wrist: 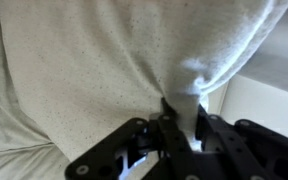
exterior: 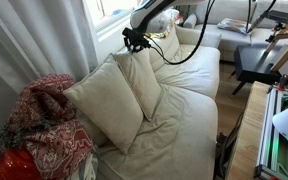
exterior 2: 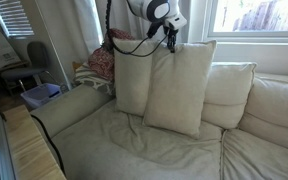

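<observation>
Pinching top edge of cream throw pillow (exterior 2: 179,90) with gripper (exterior 2: 170,42), bunching fabric between fingers (wrist: 170,118); probably touching neighbouring pillow (exterior 2: 134,75), propped alongside against beige sofa (exterior 2: 104,140) back

The cushion (wrist: 94,60) is cream cloth, matt, with a fine speckled weave that gathers into soft folds. The hand (wrist: 181,118) looks like matt black plastic. The sofa (exterior 2: 114,142) wears the same pale, matt fabric, smooth but creased. A red patterned throw (exterior: 44,122) looks woven and rough
</observation>
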You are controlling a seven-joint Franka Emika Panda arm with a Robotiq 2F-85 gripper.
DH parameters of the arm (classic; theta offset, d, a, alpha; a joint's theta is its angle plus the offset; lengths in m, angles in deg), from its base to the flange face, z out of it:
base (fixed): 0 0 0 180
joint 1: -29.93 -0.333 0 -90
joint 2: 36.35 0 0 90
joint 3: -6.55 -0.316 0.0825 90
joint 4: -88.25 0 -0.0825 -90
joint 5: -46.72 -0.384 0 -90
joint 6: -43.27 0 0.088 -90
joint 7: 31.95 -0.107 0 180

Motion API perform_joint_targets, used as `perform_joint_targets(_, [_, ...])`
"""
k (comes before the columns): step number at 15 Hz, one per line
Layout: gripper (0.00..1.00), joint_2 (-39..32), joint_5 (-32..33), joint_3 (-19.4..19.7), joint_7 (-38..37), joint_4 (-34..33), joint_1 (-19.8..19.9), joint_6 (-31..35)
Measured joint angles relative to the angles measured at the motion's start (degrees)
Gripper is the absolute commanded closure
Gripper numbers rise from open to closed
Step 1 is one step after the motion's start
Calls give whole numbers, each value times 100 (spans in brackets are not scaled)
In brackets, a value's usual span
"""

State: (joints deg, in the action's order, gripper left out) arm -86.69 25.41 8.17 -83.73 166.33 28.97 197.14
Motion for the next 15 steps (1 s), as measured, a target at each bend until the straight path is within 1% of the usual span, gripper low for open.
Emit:
perform_joint_targets(1, [97, 31, 0, 0, 13, 0, 25, -113])
perform_joint_targets(4, [95, 241, 0, -3, 216, 54, 149, -659])
perform_joint_targets(9, [95, 884, 80, 76, 965, 388, 434, -1684])
perform_joint_targets(12, [95, 1353, 374, 185, 1311, 603, 445, -2370])
perform_joint_targets(14, [95, 1684, 661, 202, 1396, 670, 368, -2801])
perform_joint_targets(15, [82, 1850, 808, 203, 1399, 676, 302, -2994])
